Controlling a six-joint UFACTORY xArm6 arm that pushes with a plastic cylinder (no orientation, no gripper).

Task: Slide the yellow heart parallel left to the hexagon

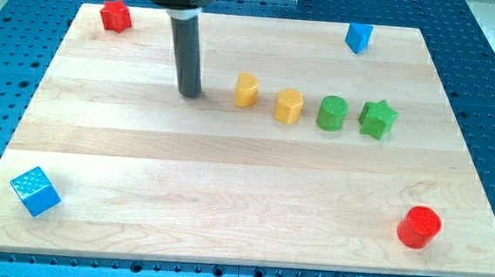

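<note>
My tip rests on the board at upper middle, hanging from the dark rod. A yellow block that looks like the heart stands a short way to the tip's right, with a gap between them. The yellow hexagon stands just right of the heart and slightly lower in the view. The two yellow blocks are close together but apart.
A green cylinder and a green star continue the row to the right. A red star is at top left, a blue block at top right, a blue cube at bottom left, and a red cylinder at bottom right.
</note>
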